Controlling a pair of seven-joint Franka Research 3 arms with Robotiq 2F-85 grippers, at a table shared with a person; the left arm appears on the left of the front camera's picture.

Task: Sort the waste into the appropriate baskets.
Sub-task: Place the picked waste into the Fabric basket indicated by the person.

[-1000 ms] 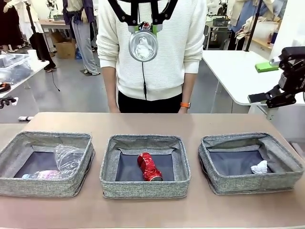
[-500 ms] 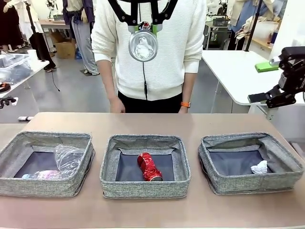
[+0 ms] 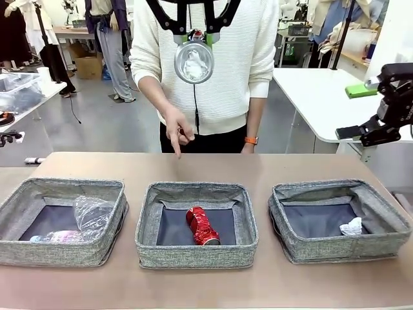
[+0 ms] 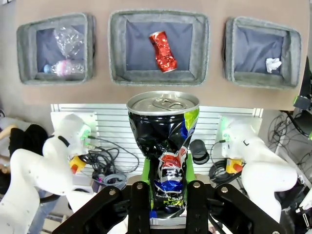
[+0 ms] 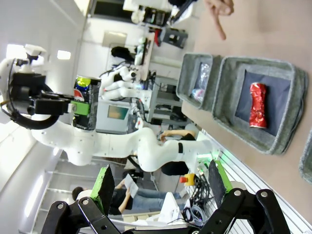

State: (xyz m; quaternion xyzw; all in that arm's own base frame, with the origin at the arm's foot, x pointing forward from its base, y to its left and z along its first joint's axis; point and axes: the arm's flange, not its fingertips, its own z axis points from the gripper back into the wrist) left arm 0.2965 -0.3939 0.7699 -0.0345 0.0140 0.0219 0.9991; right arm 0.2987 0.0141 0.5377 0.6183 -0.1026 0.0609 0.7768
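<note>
Left end effector point(image 4: 163, 187) clamping the dark printed can point(image 4: 165, 146) upright, lower centre; hanging above brown desk point(image 4: 209, 100) with three baskets point(image 4: 159, 48); right end effector point(image 5: 158, 187) gaping wide.

I work in a robot lab: beyond my tabletop point(image 3: 271, 165) stand white workbenches point(image 3: 316, 97), a cardboard box point(image 3: 88, 66) on the grey floor, and loose cables point(image 4: 105, 168).

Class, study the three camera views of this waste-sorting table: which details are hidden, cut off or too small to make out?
- Front view: the bottle in the left basket lies partly behind the near wall and beside the crumpled clear plastic.
- Left wrist view: the dark can's lower sides are covered by the left gripper's fingers.
- Right wrist view: the right basket is cut by the frame edge.
</note>
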